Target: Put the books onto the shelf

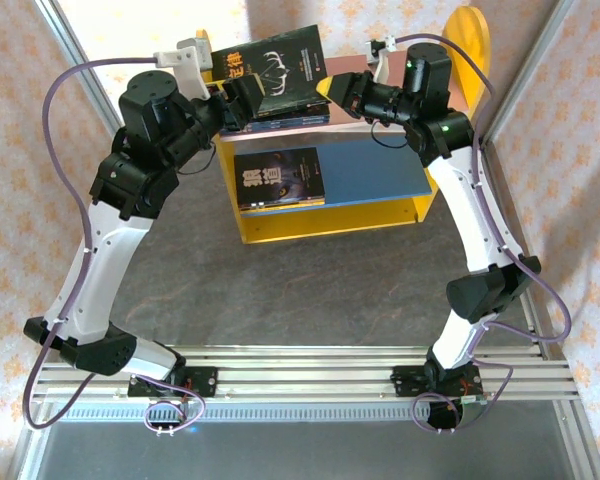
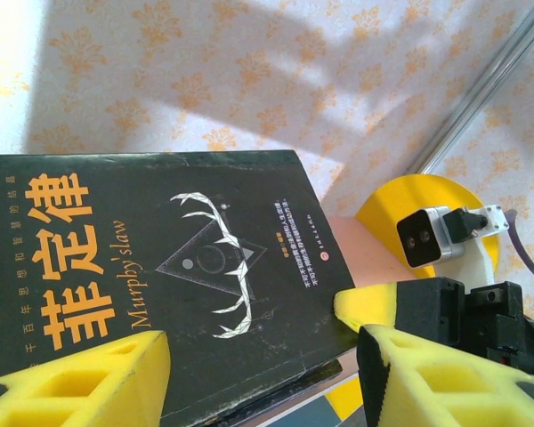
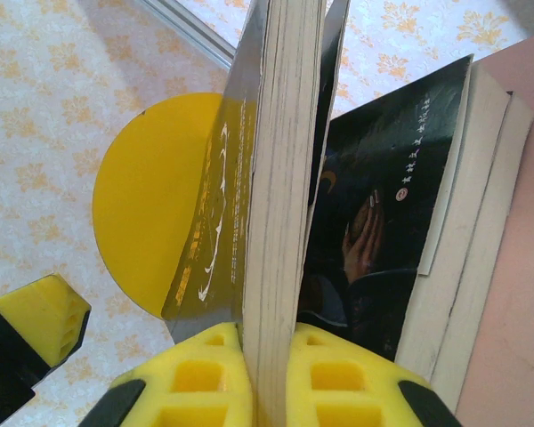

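The dark antler book is held tilted above the shelf's pink board. My right gripper is shut on its right edge; in the right wrist view the antler book stands edge-on between the yellow fingers. My left gripper is open at the book's lower left. The antler book lies between and beyond its wide-spread fingers. A stack of dark books lies under it on the pink board. Another dark book lies on the blue board.
The shelf's rounded yellow side panel rises at the back right, a yellow panel fronts the blue board. Metal frame posts and patterned walls close in both sides. The grey tabletop stretches toward the arm bases.
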Controlling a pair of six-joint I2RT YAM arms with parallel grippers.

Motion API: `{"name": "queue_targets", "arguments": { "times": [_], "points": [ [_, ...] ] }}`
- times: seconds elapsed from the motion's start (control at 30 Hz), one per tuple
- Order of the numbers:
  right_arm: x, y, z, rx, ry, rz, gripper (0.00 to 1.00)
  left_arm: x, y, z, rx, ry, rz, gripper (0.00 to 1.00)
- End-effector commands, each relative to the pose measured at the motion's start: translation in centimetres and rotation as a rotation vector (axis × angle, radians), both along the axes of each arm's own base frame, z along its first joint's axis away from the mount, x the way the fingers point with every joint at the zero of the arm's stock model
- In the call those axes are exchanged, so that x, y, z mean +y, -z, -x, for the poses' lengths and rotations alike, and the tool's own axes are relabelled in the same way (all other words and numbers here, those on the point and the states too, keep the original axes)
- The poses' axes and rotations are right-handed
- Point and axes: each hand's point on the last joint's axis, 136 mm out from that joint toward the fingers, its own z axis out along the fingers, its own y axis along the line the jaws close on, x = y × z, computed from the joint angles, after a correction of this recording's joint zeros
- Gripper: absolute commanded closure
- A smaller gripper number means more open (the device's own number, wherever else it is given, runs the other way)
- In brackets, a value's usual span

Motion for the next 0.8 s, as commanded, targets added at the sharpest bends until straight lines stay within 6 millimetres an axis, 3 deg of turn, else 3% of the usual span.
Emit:
{"name": "queue_targets", "arguments": {
  "times": [0.0, 0.5, 0.77],
  "points": [
    [-0.1, -3.7, 2.1, -0.127, -0.023, -0.037, 0.99, 0.0, -0.9, 0.4, -0.026, -0.005, -0.019, 0.44],
    [-0.1, -3.0, 2.2, -0.107, -0.021, -0.034, 0.95, -0.2, -0.9, 0.3, -0.023, -0.002, -0.024, 0.44],
    [-0.1, -2.4, 1.8, -0.1, -0.014, -0.011, 0.88, 0.0, -1.0, 0.6, -0.027, -0.007, -0.025, 0.44]
  ]
}}
